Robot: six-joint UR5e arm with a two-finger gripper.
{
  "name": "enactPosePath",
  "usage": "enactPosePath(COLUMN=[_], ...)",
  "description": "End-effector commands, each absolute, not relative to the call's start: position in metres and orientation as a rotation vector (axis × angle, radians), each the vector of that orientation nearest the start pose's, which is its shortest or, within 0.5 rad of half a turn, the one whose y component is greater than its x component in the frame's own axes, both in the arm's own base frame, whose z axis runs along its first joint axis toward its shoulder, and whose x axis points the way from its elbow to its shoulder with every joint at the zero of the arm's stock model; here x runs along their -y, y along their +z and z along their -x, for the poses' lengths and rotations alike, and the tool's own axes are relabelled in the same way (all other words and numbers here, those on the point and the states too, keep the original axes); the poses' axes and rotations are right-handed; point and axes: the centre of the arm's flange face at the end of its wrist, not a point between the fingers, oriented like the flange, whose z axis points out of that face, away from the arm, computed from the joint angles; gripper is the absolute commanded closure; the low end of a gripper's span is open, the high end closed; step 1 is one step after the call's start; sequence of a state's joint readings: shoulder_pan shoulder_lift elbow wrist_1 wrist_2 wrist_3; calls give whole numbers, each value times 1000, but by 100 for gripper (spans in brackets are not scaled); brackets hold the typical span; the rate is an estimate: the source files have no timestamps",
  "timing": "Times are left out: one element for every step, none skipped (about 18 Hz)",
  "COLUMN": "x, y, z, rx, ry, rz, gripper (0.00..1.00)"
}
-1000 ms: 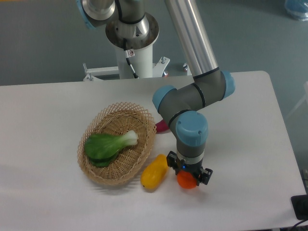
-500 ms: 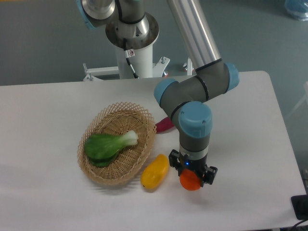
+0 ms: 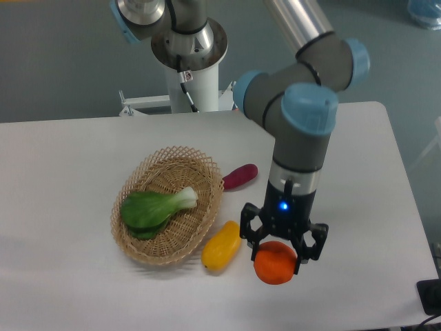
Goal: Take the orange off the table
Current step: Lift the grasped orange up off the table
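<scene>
Above the desk (image 3: 83, 289), my end effector (image 3: 279, 256) has risen, closed on the orange (image 3: 275, 263); lift appears achieved.

Count on the table (image 3: 83, 145), one tabletop:
- orange (image 3: 275, 263): one
- yellow-orange oblong fruit (image 3: 221, 245): one
- purple vegetable (image 3: 240, 176): one
- wicker basket (image 3: 200, 221): one
- leafy green (image 3: 155, 207): one, in the basket
- gripper (image 3: 281, 243): one, single arm
</scene>
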State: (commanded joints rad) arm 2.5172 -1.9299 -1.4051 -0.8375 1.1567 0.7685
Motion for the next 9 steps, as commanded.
enactPosePath(x=[-528,-523,-518,-515,-511,-509,-509,-506,-506], y=[466,470,478,484,485,486,487,488,487], z=[439,442,441,441,443,446,447,449,449], rx=[84,126,134,135,139,140,135,138,138], ry=[163,134,141,150,154,158,164,168,168], rz=[2457,2433,2423,2415,2415,2414,2412,2411,2413], gripper=[39,39,39,39,39,39,39,39,39])
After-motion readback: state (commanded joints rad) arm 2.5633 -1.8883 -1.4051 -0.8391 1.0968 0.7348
